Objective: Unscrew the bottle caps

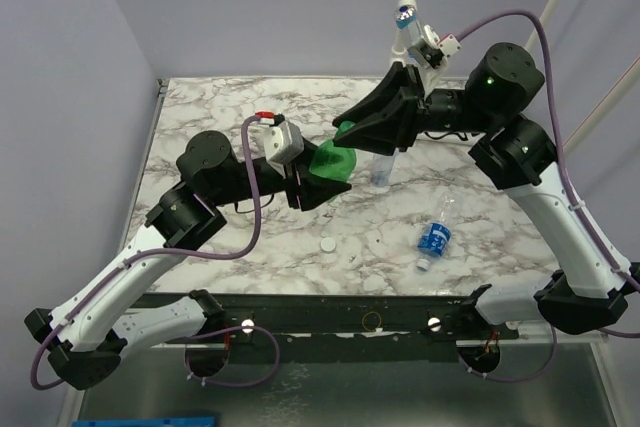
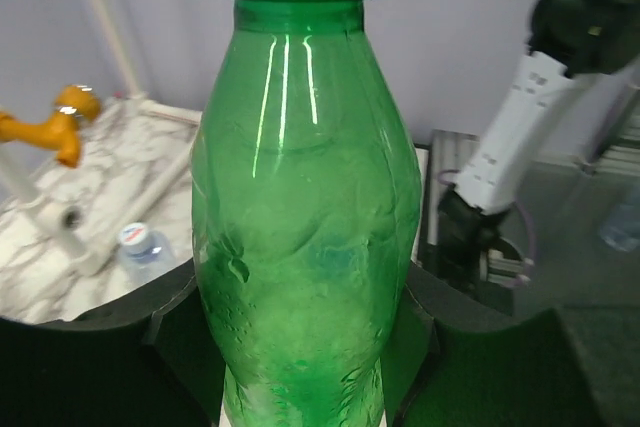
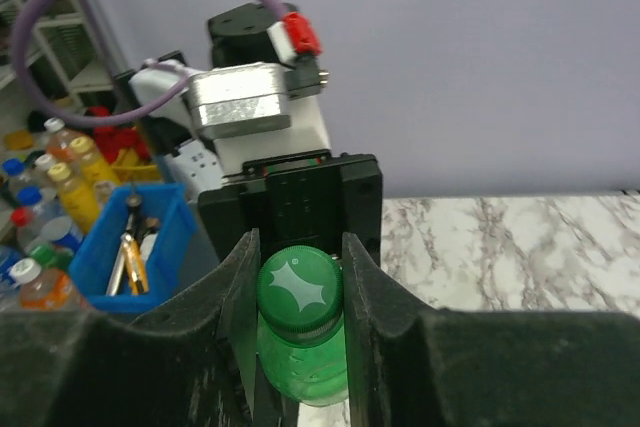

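The green bottle [image 1: 333, 161] is held above the table between both arms. My left gripper [image 1: 314, 187] is shut on its body, which fills the left wrist view [image 2: 300, 247] between the black fingers [image 2: 170, 322]. My right gripper [image 1: 352, 133] is shut on the green cap [image 3: 300, 290], with one finger [image 3: 243, 297] pressed on each side of it. A loose white cap [image 1: 327, 244] lies on the marble table [image 1: 220, 117]. A small clear bottle with a blue label [image 1: 435, 237] lies on its side at the right. Another clear bottle [image 1: 385, 169] stands behind the right gripper.
A white pipe frame with a blue valve [image 1: 405, 15] rises at the back. An orange valve [image 2: 62, 125] and a small capped bottle [image 2: 140, 244] show in the left wrist view. A blue bin of tools [image 3: 135, 247] and several bottles sit off the table.
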`<state>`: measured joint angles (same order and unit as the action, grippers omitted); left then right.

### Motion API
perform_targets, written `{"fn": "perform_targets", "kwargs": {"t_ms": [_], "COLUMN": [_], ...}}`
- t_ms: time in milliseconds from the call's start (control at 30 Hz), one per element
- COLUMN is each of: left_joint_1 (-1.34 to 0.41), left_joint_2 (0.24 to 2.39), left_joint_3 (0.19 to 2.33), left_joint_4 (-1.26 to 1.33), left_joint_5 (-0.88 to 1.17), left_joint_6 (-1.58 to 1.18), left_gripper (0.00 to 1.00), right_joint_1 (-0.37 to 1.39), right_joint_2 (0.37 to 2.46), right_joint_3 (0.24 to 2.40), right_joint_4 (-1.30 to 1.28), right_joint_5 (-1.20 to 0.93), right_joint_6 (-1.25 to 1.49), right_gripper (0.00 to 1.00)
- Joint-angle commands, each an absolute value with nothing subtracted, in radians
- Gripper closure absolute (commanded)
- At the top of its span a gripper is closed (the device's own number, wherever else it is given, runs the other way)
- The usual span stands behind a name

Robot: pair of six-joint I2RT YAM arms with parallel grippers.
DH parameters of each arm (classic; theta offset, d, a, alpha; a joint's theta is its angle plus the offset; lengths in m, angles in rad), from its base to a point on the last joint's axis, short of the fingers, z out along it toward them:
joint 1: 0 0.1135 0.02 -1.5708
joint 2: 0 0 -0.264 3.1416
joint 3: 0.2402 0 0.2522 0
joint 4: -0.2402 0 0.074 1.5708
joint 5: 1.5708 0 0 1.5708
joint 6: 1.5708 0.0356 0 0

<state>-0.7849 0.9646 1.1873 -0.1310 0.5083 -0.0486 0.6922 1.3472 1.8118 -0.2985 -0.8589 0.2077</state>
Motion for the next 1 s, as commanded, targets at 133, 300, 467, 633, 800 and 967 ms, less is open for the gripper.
{"fn": "perform_targets", "kwargs": {"t_ms": [133,300,467,633,800,967], "left_joint_1": [-0.773,-0.768,-0.767,-0.767,-0.766,-0.758], "left_joint_2": [0.953,0.942,0.935,0.946,0.973,1.009], "left_joint_3": [1.230,1.223,1.184,1.137,1.141,1.174], "left_joint_4": [-0.231,-0.242,-0.237,-0.183,-0.156,-0.160], "left_joint_5": [0.867,0.731,0.484,0.261,0.116,0.071], "left_joint_6": [-0.057,-0.028,0.051,0.113,0.149,0.177], "left_gripper": [1.00,1.00,1.00,1.00,1.00,1.00], "right_joint_1": [0.686,0.686,0.686,0.687,0.686,0.686], "right_joint_2": [1.315,1.307,1.310,1.351,1.450,1.472], "right_joint_3": [1.770,1.776,1.812,1.877,1.960,1.919], "right_joint_4": [-0.261,-0.295,-0.316,-0.380,-0.486,-0.465], "right_joint_5": [-1.115,-0.937,-0.566,-0.371,-0.318,-0.311], "right_joint_6": [0.191,0.181,0.203,0.244,0.286,0.317], "right_gripper": [0.99,0.64,0.04,0.00,0.00,0.09]}}
